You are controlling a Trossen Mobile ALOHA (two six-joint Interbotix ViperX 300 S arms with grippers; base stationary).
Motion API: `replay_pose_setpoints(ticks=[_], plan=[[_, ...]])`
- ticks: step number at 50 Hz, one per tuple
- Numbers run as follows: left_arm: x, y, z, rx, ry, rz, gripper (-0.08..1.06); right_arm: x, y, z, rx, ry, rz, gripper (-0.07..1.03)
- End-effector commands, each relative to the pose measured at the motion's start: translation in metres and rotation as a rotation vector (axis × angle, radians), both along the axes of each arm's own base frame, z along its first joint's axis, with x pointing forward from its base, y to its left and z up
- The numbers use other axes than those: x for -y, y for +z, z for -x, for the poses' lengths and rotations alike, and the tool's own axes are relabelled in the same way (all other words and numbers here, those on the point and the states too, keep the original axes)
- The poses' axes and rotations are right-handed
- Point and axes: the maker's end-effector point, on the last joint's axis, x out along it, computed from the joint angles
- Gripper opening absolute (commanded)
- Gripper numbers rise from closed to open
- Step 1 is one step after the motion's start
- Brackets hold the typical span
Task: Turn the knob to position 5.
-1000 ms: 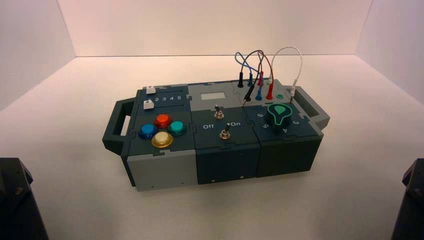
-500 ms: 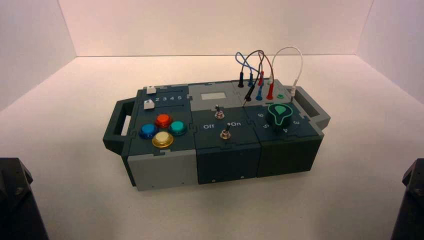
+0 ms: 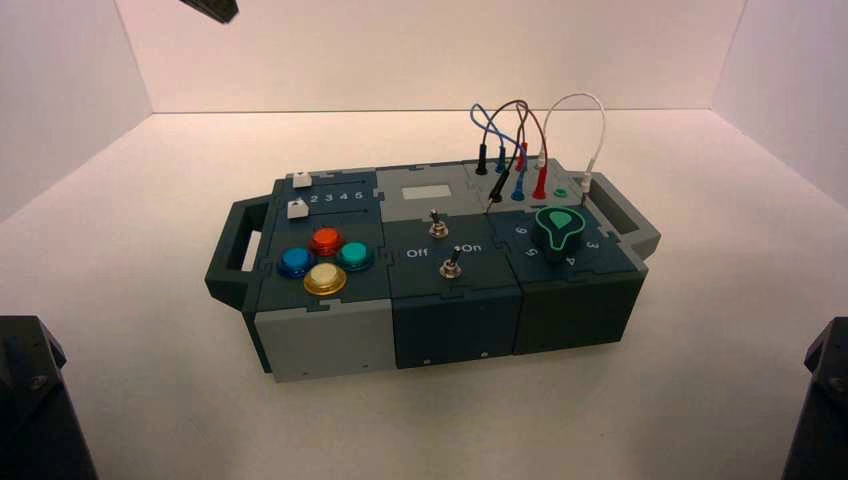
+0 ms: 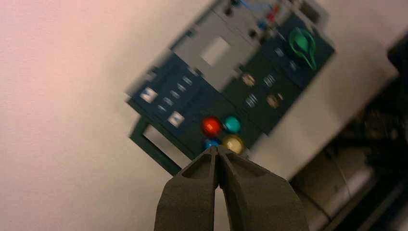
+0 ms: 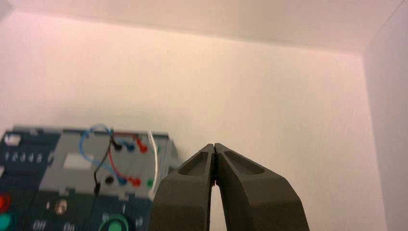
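Dark teal is worn by the knob [image 3: 558,231], its top edged in bright green; buttons are seen in red [image 3: 326,241], blue [image 3: 296,262], green [image 3: 354,256] and yellow [image 3: 325,278], and numerals are printed white.

A lab-like test booth, with plain pale walls [image 3: 430,55] around a wired button box [image 3: 455,310]

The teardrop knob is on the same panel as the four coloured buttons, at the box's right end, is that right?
No, the knob is at the right end, but the buttons are at the left, the high view shows.
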Motion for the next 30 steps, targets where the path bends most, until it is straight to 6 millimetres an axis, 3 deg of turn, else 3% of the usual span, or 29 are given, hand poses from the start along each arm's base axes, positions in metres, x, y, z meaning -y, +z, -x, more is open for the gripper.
replay_pose_setpoints(ticks=[1, 15, 30], plan=[[0.016, 0.008, 0.007, -0.014, -0.065, 0.006, -0.03, -0.001, 0.008, -0.003, -0.053, 0.004, 0.010, -0.03], [0.029, -0.009, -0.001, -0.023, -0.075, -0.005, -0.03, -0.018, -0.013, 0.015, -0.360, 0.062, 0.016, -0.02], [0.051, -0.030, -0.008, -0.047, -0.103, -0.026, -0.03, -0.054, -0.041, 0.047, -0.610, 0.189, -0.007, -0.02]])
